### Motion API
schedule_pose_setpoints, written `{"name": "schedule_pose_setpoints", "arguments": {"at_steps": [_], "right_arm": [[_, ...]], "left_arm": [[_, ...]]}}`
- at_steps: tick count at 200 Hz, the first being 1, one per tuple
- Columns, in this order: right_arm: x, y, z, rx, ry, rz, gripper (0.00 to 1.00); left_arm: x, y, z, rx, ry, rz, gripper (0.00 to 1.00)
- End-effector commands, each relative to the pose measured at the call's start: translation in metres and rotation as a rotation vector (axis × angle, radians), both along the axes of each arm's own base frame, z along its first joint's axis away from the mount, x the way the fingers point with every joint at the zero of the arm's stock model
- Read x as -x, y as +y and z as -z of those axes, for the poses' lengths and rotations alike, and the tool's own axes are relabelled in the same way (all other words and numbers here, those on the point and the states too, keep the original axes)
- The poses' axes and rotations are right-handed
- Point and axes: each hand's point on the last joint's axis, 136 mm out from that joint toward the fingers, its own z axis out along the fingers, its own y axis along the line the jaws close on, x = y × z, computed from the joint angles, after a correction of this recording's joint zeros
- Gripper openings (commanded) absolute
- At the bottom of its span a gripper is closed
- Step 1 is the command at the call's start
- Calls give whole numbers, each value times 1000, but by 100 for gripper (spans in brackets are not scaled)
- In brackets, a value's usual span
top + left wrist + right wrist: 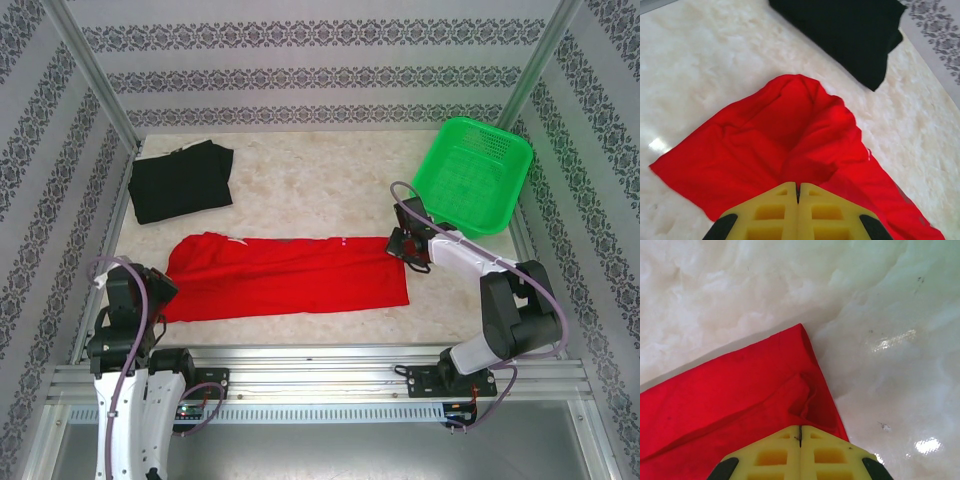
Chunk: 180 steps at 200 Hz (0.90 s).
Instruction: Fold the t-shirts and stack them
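A bright red t-shirt [290, 275] lies as a long band across the near half of the table, and its print is mostly hidden. My left gripper [163, 290] is shut and empty above its left end. At the right end, my right gripper [405, 246] is shut on the shirt's corner [730, 400], a fold of which rises into the gripper [800, 429]. A folded black t-shirt [182, 182] rests at the far left, also seen beyond the red shirt as black cloth [850, 30].
A green plastic mesh basket [475, 123] stands tilted at the far right corner. Patterned walls close in the pale marble table [310, 190] on three sides, and a metal rail runs along its near edge.
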Motion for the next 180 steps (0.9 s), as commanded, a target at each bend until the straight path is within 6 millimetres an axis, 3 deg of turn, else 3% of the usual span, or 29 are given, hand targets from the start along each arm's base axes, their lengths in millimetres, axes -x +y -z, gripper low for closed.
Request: {"name": "schedule_pose_setpoints", "arguments": {"at_steps": [1, 53, 180], "right_arm": [[8, -1, 2, 20, 13, -6, 0], [15, -4, 2, 30, 16, -8, 0], [29, -5, 22, 50, 65, -6, 0]], "left_arm": [[25, 11, 13, 27, 73, -131, 0], [34, 21, 18, 9, 129, -199, 0], [21, 17, 58, 78, 256, -223, 0]]}}
